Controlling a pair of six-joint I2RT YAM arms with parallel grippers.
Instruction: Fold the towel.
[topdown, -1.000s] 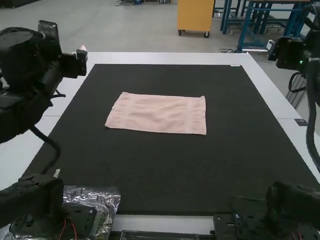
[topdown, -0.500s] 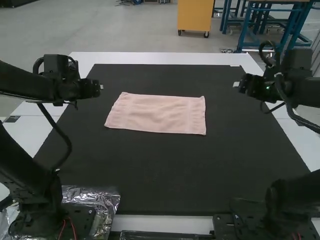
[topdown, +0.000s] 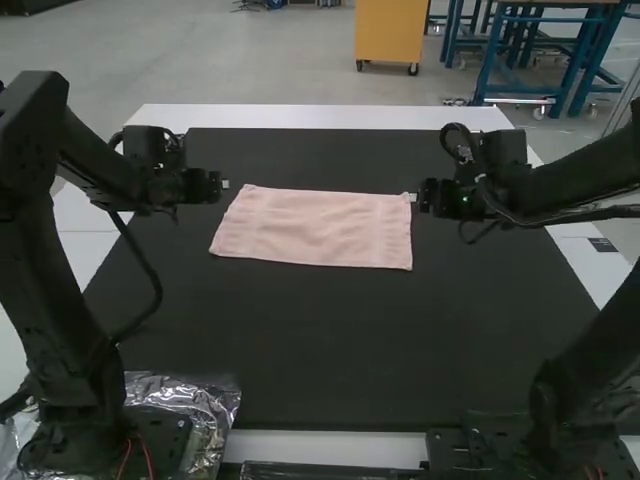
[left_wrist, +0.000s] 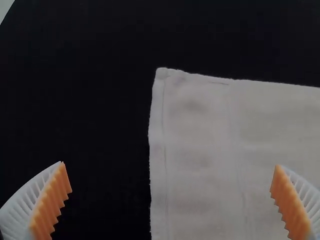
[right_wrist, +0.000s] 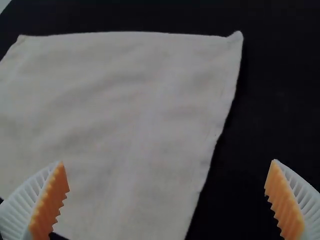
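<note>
A robotics lab or workshop is suggested by a white table (topdown: 430, 118) topped with a black mat (topdown: 340, 350). At its near side, a left robot arm (topdown: 35, 280) and a right robot arm (topdown: 575, 183) are mounted, with red wires (topdown: 148, 456) exposed and crumpled, shiny plastic wrapping (topdown: 208, 400) seen near left.

I lose part of the towel (left_wrist: 200, 150) past the left wrist view's edge, and the high view crops my right arm (topdown: 585, 180).

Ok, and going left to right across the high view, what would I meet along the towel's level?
Left gripper → pink towel → right gripper.
</note>
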